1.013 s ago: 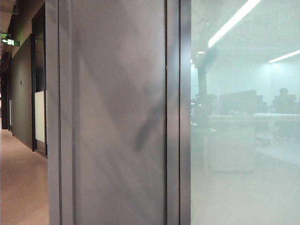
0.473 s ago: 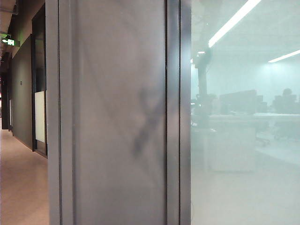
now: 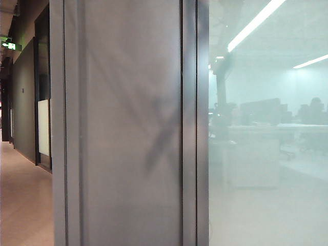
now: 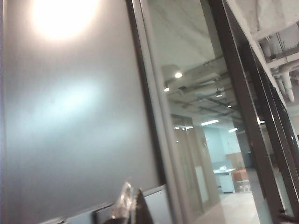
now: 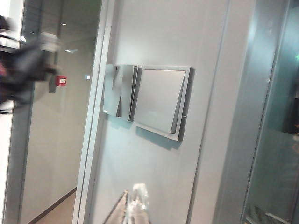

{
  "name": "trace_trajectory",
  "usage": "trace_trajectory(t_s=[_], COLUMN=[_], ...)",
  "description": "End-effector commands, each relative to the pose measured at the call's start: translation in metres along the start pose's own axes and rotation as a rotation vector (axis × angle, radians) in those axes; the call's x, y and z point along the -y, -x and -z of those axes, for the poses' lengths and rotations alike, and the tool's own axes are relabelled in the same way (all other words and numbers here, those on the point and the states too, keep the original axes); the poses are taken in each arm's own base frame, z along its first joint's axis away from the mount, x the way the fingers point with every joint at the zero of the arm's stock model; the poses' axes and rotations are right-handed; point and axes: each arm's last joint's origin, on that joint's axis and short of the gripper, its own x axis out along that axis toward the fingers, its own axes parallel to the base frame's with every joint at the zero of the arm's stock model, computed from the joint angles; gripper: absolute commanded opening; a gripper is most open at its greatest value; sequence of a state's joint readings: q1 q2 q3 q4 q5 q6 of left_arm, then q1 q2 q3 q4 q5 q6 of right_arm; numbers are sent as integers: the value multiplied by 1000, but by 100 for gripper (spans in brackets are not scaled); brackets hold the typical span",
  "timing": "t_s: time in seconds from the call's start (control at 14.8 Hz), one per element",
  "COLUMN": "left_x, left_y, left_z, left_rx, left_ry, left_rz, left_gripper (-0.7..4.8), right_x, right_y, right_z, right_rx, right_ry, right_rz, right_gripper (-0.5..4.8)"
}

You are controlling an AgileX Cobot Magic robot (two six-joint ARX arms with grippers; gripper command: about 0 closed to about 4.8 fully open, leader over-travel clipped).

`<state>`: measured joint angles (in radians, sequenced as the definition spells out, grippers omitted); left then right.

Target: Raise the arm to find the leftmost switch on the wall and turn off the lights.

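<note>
Your right gripper [image 5: 133, 205] hovers just below the switches [image 5: 147, 100] on the wall [image 5: 154, 158], none pressed yet. Left gripper [image 4: 128, 207] faces the glass pane [image 4: 70, 140]. Neither gripper's finger state shows.

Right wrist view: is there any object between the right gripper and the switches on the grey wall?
Nothing visible stands between them. The right gripper shows at the picture's edge, below the row of silver rectangular switch plates on the smooth grey wall panel. Only bare panel lies between. The left gripper faces frosted glass elsewhere.

both claws [image 4: 128, 205] [image 5: 133, 203] raised (tips only)
</note>
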<state>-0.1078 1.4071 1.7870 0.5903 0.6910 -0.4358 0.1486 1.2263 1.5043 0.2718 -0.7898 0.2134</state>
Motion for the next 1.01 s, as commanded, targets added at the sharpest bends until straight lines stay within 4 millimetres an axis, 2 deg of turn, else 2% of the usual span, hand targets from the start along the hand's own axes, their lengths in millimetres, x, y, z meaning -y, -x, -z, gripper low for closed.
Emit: trace_trajectory(t_s=[0.07, 0.27, 0.61, 1.01], left_x=[-20, -31, -23, -28], left_y=[-8, -10, -19, -26], left_z=[21, 38, 47, 68], left_rx=[4, 7, 7, 6], left_ry=[27, 48, 42, 35], left_rz=[-89, -163, -136, -206], left_gripper=[-6, -6, -6, -6], right_x=[-2, -1, -1, -1], right_y=[1, 1, 0, 0], right_z=[-5, -4, -2, -1], right_rx=[14, 13, -4, -10], right_ry=[11, 10, -7, -10], right_rz=[-5, -4, 0, -19], right_gripper=[-1, -1, -1, -1])
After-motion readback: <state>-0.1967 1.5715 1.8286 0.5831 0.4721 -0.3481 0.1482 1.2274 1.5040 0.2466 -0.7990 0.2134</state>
